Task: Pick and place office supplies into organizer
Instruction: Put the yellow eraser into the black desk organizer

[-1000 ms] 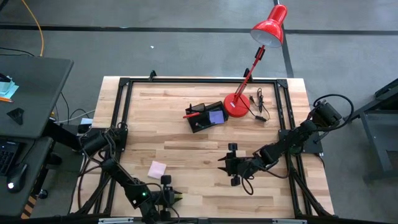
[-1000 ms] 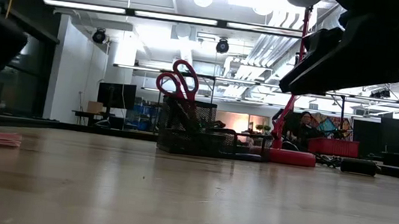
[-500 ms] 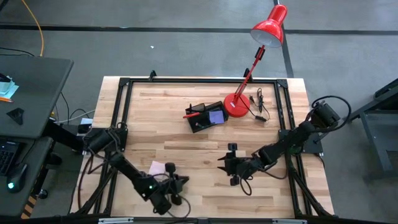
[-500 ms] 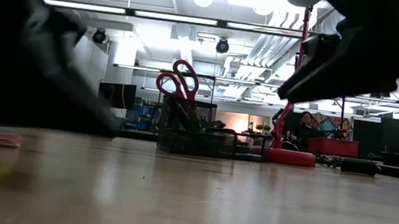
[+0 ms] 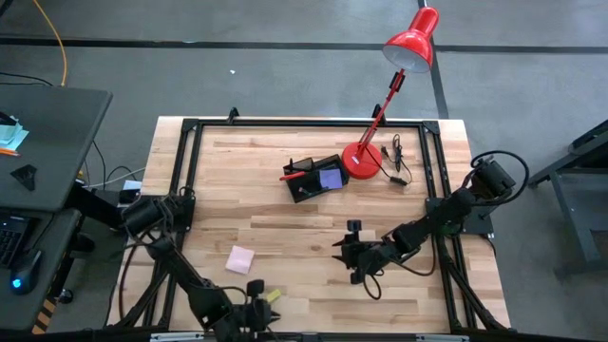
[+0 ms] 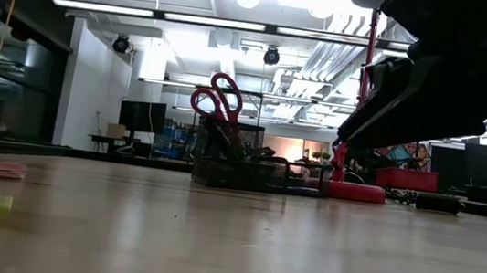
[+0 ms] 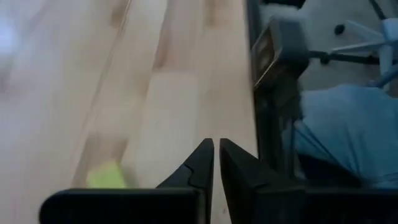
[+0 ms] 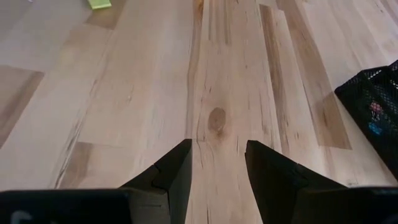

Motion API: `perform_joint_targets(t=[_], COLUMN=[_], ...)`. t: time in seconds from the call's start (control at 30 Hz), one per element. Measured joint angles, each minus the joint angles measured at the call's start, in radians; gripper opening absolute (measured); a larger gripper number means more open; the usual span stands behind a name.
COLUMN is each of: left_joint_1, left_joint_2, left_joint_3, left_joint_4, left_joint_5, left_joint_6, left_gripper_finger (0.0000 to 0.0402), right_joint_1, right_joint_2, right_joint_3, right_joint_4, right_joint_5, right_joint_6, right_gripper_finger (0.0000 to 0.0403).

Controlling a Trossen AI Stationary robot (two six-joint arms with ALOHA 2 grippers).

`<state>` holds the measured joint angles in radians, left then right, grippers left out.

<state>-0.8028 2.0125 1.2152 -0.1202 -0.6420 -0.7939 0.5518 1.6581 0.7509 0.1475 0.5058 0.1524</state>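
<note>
Left claw (image 7: 216, 163) beside flat yellow pad (image 5: 273, 296)

A robotics lab or workshop: a wooden worktop (image 5: 313, 209) in a black metal frame stands on grey concrete floor (image 5: 285, 85), with exposed ceiling ducts (image 6: 326, 54), strip lights (image 6: 147, 13) and far monitors (image 6: 140, 116).

Table (image 5: 313, 204) pale wood, light and tan planks, darker knot at centre of right wrist frame. Frame rails black. Organizer (image 5: 313, 178) black mesh, upper centre of high frame; purple pad (image 5: 331, 178) inside, red-handled scissors (image 6: 220, 97) standing up from it in low frame. Lamp (image 5: 410, 43) bright red, upper right. Pink pad (image 5: 239, 258) lower left of high frame. Yellow-green piece (image 5: 273, 295) near bottom edge. Left gripper (image 7: 216, 163) and right gripper (image 8: 217, 165) dark, near black. Floor grey.
</note>
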Motion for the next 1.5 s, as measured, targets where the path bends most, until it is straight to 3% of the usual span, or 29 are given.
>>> perform_joint_targets(t=[0.2,0.4,0.6,1.0,1.23,1.5], left_joint_1=[0.007,0.019,0.031,0.031,0.031,-0.058], left_joint_2=[0.005,0.003,0.002,0.002,0.001,0.001], left_joint_3=[0.0,0.0,0.001,0.001,0.001,0.001], left_joint_4=[-0.185,-0.323,-0.332,-0.389,-0.396,-0.308], left_joint_5=[0.107,0.08,0.058,0.06,0.034,-0.296], left_joint_6=[-0.248,-0.48,-0.489,-0.395,-0.395,-0.229], left_gripper_finger=[0.0019,0.0004,0.0036,0.0177,0.0216,0.023], right_joint_1=[-0.002,-0.002,-0.002,-0.002,-0.002,-0.002], right_joint_2=[0.0,0.0,0.0,0.0,0.0,0.0], right_joint_3=[0.0,0.0,0.0,0.0,0.0,0.0], right_joint_4=[0.018,0.026,0.03,0.03,0.03,0.03], right_joint_5=[-0.001,-0.001,-0.003,-0.005,-0.02,-0.021], right_joint_6=[-0.022,-0.029,-0.029,-0.029,-0.022,-0.02], right_gripper_finger=[0.0139,0.0139,0.0139,0.0139,0.0139,0.0139])
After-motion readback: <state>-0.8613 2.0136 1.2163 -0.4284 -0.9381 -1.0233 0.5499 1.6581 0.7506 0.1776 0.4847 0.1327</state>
